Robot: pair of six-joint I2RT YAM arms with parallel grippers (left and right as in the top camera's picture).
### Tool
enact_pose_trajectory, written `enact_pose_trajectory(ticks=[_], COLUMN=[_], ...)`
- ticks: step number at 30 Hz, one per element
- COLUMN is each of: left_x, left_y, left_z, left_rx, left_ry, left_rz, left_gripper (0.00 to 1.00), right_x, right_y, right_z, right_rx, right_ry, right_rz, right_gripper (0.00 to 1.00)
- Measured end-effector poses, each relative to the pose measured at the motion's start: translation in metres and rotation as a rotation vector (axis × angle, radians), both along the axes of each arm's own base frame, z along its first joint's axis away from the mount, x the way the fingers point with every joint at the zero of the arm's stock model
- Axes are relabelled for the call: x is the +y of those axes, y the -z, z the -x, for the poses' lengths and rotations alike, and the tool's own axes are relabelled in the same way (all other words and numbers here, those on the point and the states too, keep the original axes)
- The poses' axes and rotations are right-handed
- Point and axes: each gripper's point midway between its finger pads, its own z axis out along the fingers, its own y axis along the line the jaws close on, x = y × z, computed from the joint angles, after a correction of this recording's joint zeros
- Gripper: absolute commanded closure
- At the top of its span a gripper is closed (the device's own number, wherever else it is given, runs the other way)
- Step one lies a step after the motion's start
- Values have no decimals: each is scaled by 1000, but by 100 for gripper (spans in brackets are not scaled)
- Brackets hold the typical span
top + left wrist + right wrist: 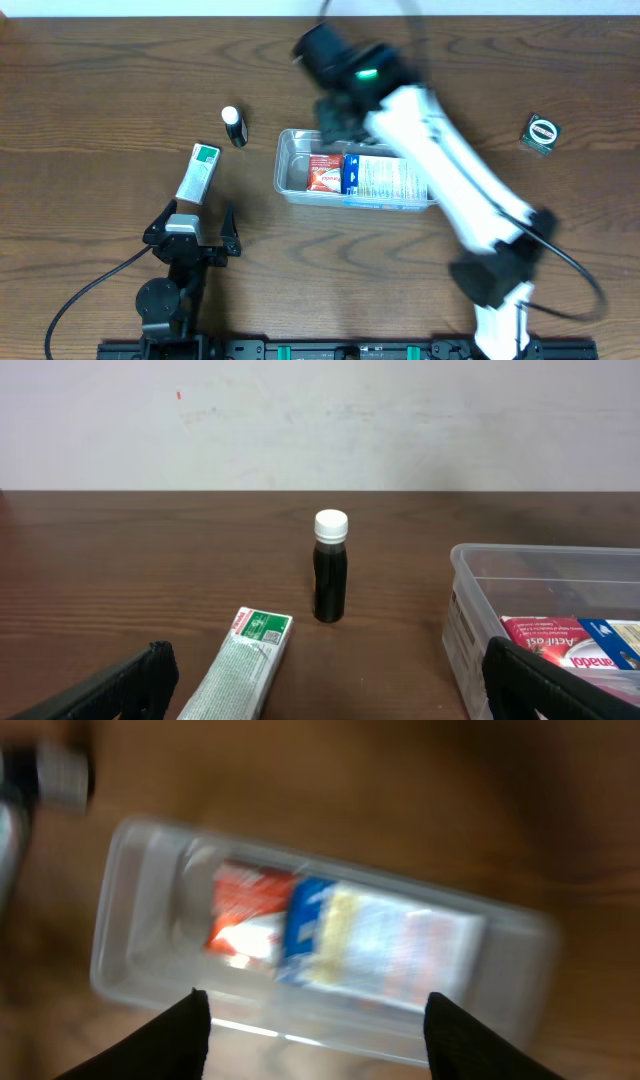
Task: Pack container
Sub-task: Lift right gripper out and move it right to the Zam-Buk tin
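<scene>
**Worktop** (pixel 90 90): dark wood grain, filling the overhead view. The widest bare stretches lie at far left and between the container and the small packet at far right.

**Right arm** (pixel 450 170): white links, motion-blurred, running diagonally from the near right edge to the far centre. It crosses above the container's right end.

**Container** (pixel 291 150): clear rectangular tub with rounded corners and a rim. It sits near the worktop's centre, long side parallel to the near edge. Its left third shows bare floor. A strip of bare wood separates it from the bottle on its left.

**Left end effector** (pixel 195 224): black, low at the near left, fingers released and spread wide with nothing between them. The carton's near end lies just ahead of it.

**Right end effector** (pixel 318 1038): fingers apart, gripping nothing, above the container's far long wall. The wrist view is blurred.

**Blue-and-white box** (pixel 385 178): lying flat inside the container, filling the right part and touching the red box.

**Green-and-white carton** (pixel 198 172): long and narrow, lying flat left of the container, well apart from it.

**Red box** (pixel 324 173): flat inside the container, left of the blue-and-white box.

**Black bottle** (pixel 234 126): white cap, upright, beyond the carton, apart from both carton and container.

**Small dark packet** (pixel 541 133): alone at far right, ringed by bare wood.
</scene>
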Motion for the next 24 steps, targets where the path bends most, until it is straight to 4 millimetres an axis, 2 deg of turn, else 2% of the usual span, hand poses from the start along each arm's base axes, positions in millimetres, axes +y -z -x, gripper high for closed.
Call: enact_pose_trajectory(ticks=[2, 5, 7, 8, 9, 12, 14, 18, 24], left_x=[0, 0, 0, 0, 0, 0, 0, 0, 0], left_y=[0, 0, 0, 0, 0, 0, 0, 0, 0], left_z=[0, 0, 0, 0, 0, 0, 0, 0, 0], left_rx=[0, 0, 0, 0, 0, 0, 0, 0, 0], left_ry=[0, 0, 0, 0, 0, 0, 0, 0, 0], left_rz=[0, 0, 0, 0, 0, 0, 0, 0, 0], left_gripper=[2, 2, 2, 2, 2, 2, 2, 2, 2], right_x=[-45, -126, -174, -198, -223, -268, -295, -332, -352], right_y=[-28, -41, -36, -29, -18, 6, 26, 66, 111], right_z=[-10, -22, -29, -31, -32, -29, -26, -22, -34], right_rx=[-57, -69, -49, -27, 7, 83, 137, 213, 211], right_ry=[99, 291, 410, 469, 527, 641, 711, 800, 808], right_rz=[-7, 21, 39, 46, 51, 46, 20, -21, -82], right_gripper=[31, 29, 25, 15, 10, 7, 5, 4, 4])
